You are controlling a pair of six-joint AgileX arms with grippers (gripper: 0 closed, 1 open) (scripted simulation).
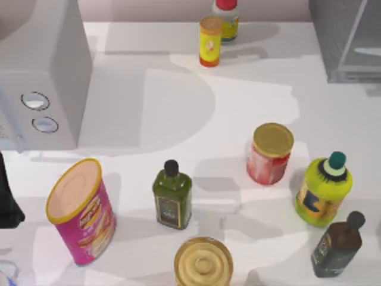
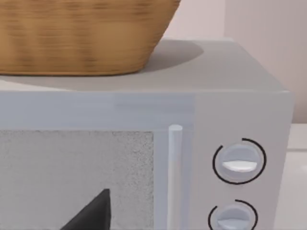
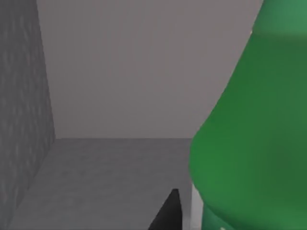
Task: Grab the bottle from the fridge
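Close against the right wrist camera stands the slim bright green bottle [image 3: 249, 143], its swelling shoulder right up at the lens, upright on the grey floor inside the dark grey box-shaped fridge [image 3: 120, 86], with the plain back wall behind it and a speckled side wall to one side. One dark fingertip of the right gripper [image 3: 168, 213] pokes in just beside the bottle's base; whether those fingers are spread or closed on the bottle I cannot tell. From above, the fridge [image 1: 348, 42] sits at the table's far right corner, a pale glassy panel in a thin grey frame on its side. Nearest along the white table [image 1: 149, 101] in the top view are a gold-lidded round jar [image 1: 203, 262], a pink snack tube with a yellow rim [image 1: 83, 211] standing upright, and a dark brown bottle with a black cap [image 1: 338, 244]. Just beyond stand a dark olive square bottle with a black cap [image 1: 172, 196], a squat yellow-green bottle with a teal cap [image 1: 324, 190] and a red jar with a gold lid [image 1: 271, 152]. At the far edge are a yellow can with an orange top [image 1: 209, 40] and a red-capped bottle [image 1: 226, 18] just behind it. My left arm is parked at the left edge; its wrist view shows a dark fingertip of the left gripper [image 2: 93, 213] facing the light grey appliance with two round knobs [image 2: 240, 158], a woven basket [image 2: 81, 33] resting on top; its finger spread cannot be told.
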